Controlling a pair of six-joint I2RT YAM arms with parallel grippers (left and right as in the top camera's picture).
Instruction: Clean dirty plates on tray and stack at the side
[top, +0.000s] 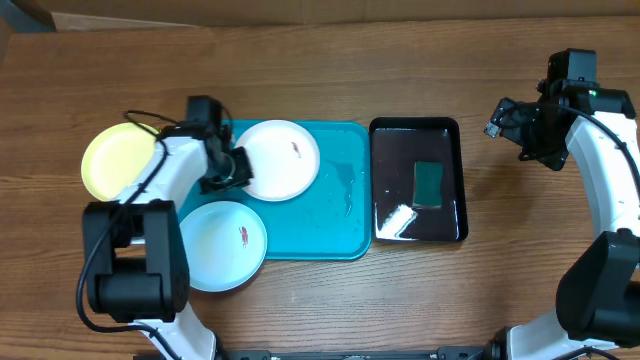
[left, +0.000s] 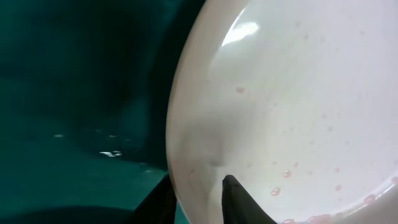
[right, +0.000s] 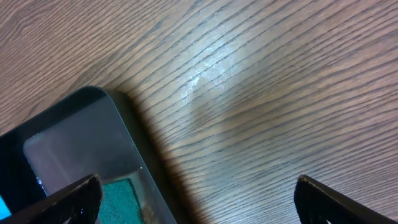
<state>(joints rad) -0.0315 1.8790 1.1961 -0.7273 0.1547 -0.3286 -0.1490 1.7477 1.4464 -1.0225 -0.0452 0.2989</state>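
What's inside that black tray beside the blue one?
A green sponge lies in the black tray, with a white foamy-looking blob near it. Anything under the sponge is hidden.

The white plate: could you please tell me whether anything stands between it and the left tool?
Nothing visible does. The left tool is at the white plate's left rim on the tray, and the left wrist view shows its fingers part open around that rim.

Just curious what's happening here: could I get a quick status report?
Left gripper part open around rim of round white plate, on turquoise plastic tray. Right gripper open, empty, over wooden table. Nothing in the way.
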